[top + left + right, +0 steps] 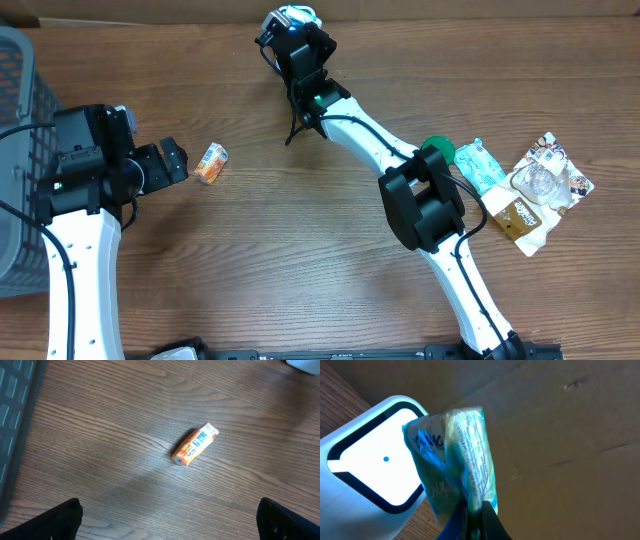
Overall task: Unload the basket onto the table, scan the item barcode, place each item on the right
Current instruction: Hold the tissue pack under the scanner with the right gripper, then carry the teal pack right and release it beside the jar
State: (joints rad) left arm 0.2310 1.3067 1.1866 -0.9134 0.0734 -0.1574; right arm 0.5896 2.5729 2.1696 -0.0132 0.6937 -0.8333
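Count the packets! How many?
5: orange packet at left; bluish packet in the right jaws at the scanner; teal packet, patterned packet, brown packet at right. The arm may hide more.

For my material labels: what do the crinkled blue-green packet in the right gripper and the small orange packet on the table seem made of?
The crinkled blue-green packet: probably thin glossy plastic film; it creases and light shines through. The small orange packet: perhaps printed plastic or foil wrapper, with faint sheen; unclear at this size.
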